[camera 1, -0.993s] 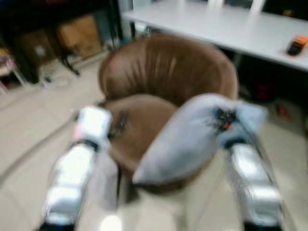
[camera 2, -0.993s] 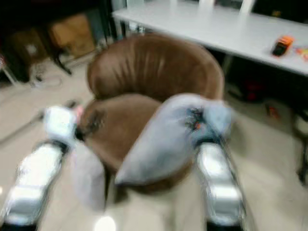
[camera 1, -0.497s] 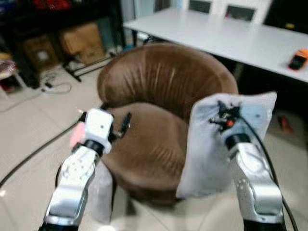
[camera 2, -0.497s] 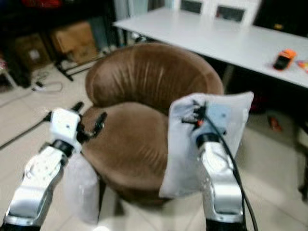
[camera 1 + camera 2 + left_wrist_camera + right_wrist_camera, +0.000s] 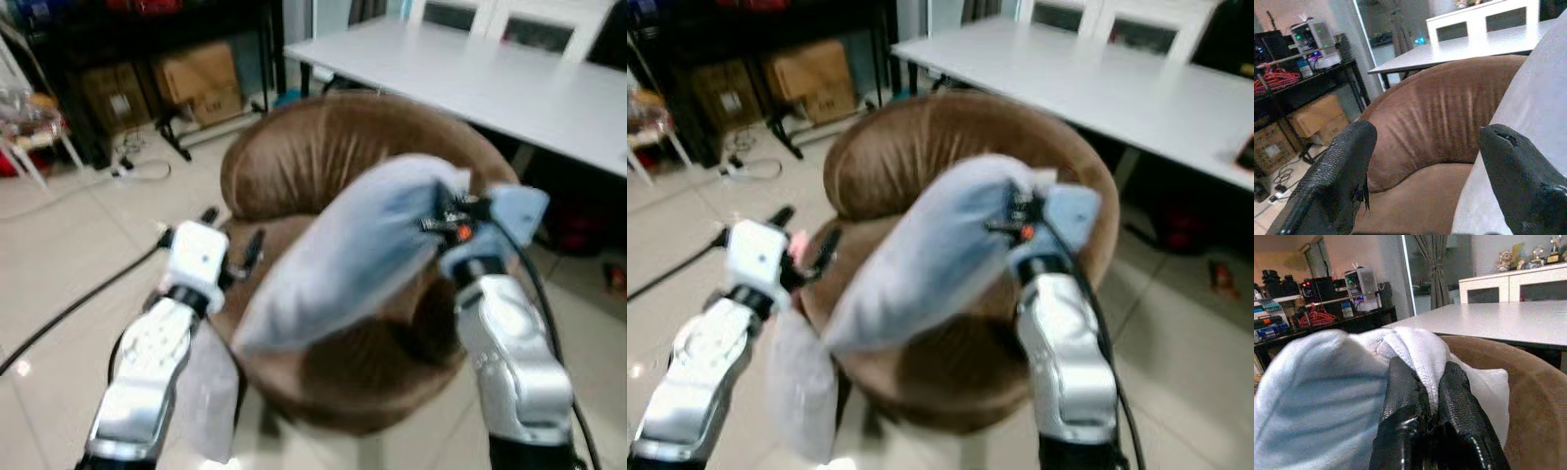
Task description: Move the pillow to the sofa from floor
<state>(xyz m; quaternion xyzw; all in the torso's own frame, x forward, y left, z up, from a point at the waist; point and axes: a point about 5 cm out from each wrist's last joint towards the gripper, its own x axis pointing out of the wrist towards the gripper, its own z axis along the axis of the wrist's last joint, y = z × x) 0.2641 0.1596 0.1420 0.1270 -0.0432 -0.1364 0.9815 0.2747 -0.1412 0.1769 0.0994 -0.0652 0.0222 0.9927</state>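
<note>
— Pillow (image 5: 343, 255) position?
— It's hanging over the brown sofa (image 5: 323, 157) seat, long axis slanting down toward my left side — my right gripper (image 5: 1425, 382) is pinching its upper corner, fingers clamped tight.
— And your left gripper (image 5: 1425, 171)?
— Gaping wide, gripping nothing, hovering just beside the low end — I'm judging it nearer for steadying.

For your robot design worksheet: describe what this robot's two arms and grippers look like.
Both arms are shiny silver with rounded segments. The left gripper sits on a white boxy wrist and has two long black fingers with a rough, grainy surface. The right gripper has the same black fingers, a small red mark near its wrist, and a black cable trailing down its arm.
</note>
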